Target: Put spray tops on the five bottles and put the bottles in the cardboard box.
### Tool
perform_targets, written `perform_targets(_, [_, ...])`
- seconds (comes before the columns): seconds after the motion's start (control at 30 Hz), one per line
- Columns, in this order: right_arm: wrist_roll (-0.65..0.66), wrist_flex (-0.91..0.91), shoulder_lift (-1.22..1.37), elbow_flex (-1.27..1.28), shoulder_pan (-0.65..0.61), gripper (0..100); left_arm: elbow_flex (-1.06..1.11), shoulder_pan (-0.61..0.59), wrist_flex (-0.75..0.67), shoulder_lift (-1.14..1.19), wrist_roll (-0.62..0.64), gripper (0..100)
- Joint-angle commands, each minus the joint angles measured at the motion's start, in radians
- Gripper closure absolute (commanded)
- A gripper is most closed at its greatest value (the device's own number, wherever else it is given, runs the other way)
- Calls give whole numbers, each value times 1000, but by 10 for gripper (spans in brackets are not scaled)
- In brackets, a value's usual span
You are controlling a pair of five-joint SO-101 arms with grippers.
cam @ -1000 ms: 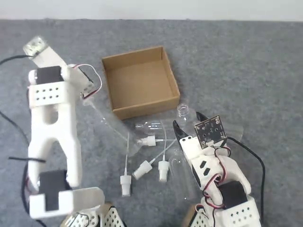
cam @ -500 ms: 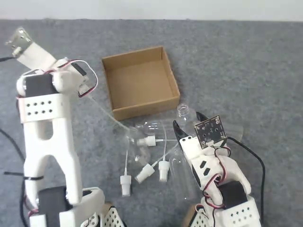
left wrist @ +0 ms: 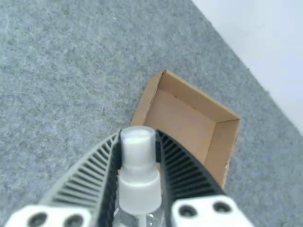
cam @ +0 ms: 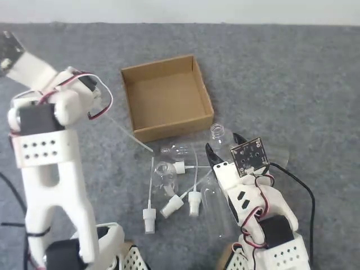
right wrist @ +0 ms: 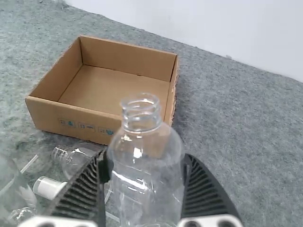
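Observation:
My left gripper (left wrist: 137,138) is shut on a white spray top (left wrist: 138,158), held high over the carpet at the left of the cardboard box (left wrist: 189,124). In the high view its thin dip tube (cam: 129,135) slants down toward the pile. My right gripper (right wrist: 144,163) is shut on a clear, uncapped bottle (right wrist: 144,142), upright just in front of the box (right wrist: 104,85). From above, that bottle's neck (cam: 218,133) stands by the box's front right corner (cam: 167,97). Between the arms lie three clear bottles (cam: 165,171) (cam: 179,151) and several loose spray tops (cam: 149,216).
Grey carpet covers the table. The box (cam: 167,97) is open and holds nothing. Loose tops and tubes (cam: 194,201) crowd the patch in front of the box. Carpet to the right of the box and behind it is bare.
The left arm has swung up and back to the left, carrying the spray top and drawing its tube away from the pile. The right arm and its bottle have stayed put.

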Motion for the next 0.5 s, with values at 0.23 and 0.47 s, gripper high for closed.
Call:
perform_targets(0.23, [6, -27, -21, -12, 2, 993, -51, 8, -58, -175, 21, 988])
perform_targets(0.47, [6, -27, -21, -12, 2, 993, -51, 8, -64, -241, 81, 988])
